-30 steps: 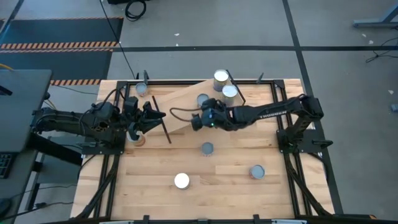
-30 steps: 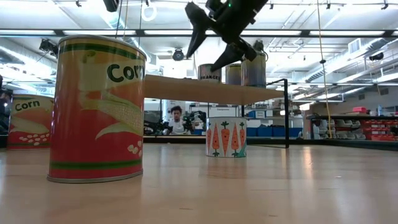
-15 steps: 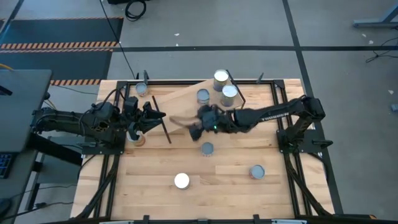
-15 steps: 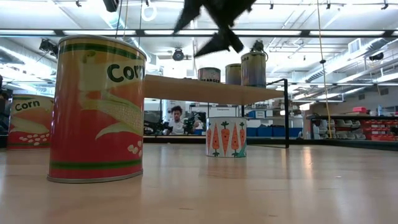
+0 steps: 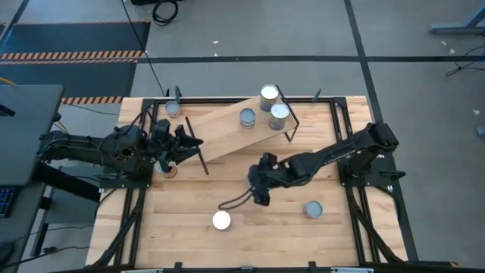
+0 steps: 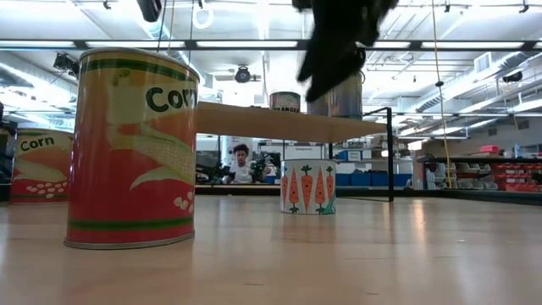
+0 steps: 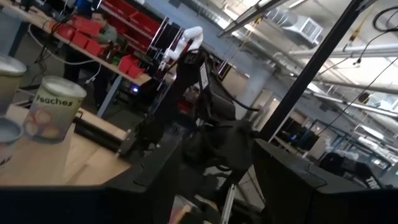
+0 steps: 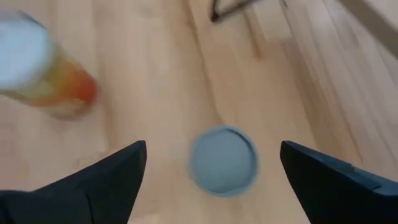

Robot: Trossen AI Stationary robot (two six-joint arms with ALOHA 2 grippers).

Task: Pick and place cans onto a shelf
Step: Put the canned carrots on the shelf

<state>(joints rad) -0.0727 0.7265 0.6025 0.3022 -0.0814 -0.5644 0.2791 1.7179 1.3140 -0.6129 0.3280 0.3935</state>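
Your right end effector (image 8: 211, 171) has moved off the shelf (image 5: 227, 130) and now hangs over a grey-topped can (image 8: 223, 160), fingers apart.

corn can (image 6: 133, 148): red and orange, green bands, yellow cob pictured, dark lettering
carrot can (image 6: 308, 187): white, orange carrots printed
peaches can (image 7: 51, 114): pale label, peach fruit shown
grey-topped can (image 8: 224, 160): blue-grey lid
shelf (image 5: 227, 130): light wood, black legs
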